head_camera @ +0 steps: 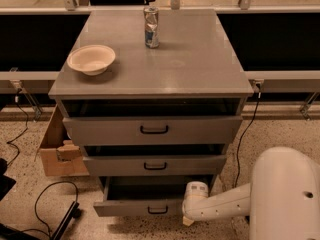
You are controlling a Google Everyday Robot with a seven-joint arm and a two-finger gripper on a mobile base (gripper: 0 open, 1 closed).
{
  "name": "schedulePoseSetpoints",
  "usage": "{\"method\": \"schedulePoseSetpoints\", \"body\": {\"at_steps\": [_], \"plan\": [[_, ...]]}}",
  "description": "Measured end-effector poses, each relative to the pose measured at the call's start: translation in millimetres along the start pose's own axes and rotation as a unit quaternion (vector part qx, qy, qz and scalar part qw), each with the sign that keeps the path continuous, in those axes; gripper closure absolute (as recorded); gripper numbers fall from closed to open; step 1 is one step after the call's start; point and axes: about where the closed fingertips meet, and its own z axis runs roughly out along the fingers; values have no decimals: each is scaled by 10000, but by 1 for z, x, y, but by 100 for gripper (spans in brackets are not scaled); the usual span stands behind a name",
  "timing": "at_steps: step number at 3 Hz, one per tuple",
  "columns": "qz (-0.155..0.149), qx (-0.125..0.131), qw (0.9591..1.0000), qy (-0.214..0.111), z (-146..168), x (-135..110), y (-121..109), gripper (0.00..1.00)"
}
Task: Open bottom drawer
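Three grey drawers sit in a cabinet under a grey worktop [190, 59], and each front stands out a little from the frame, with a dark gap above it. The bottom drawer [130, 207] is the lowest and narrowest of them. Its front sits just above the speckled floor and further forward than the other two, showing a strip of shadowed interior behind the panel. A small black loop handle [158, 210] is at the centre of its front.

The white arm [225, 204] reaches in from the lower right, its rounded joint against the right end of the bottom drawer's front. The gripper [188, 218] is low at that right corner, beside the panel and clear of the handle. Whether it is clenched or released cannot be told from this view.

The middle drawer [115, 166] and top drawer [110, 130] each carry a black handle at centre. On the worktop a pale bowl [91, 59] sits near the left edge, and a can [151, 27] stands upright toward the back, well apart from the bowl. A cardboard box [57, 151] rests on the floor against the cabinet's left side, and a black cable [45, 199] loops across the floor in front of it.
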Motion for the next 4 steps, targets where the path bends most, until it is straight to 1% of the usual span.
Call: {"method": "schedulePoseSetpoints", "body": {"at_steps": [1, 2, 3, 4], "plan": [[0, -3, 10000, 1, 0, 0, 0, 0], [-3, -57, 10000, -31, 6, 1, 0, 0], [-137, -224, 9996, -65, 27, 0, -1, 0], [-402, -369, 9985, -6, 48, -4, -3, 0]]}}
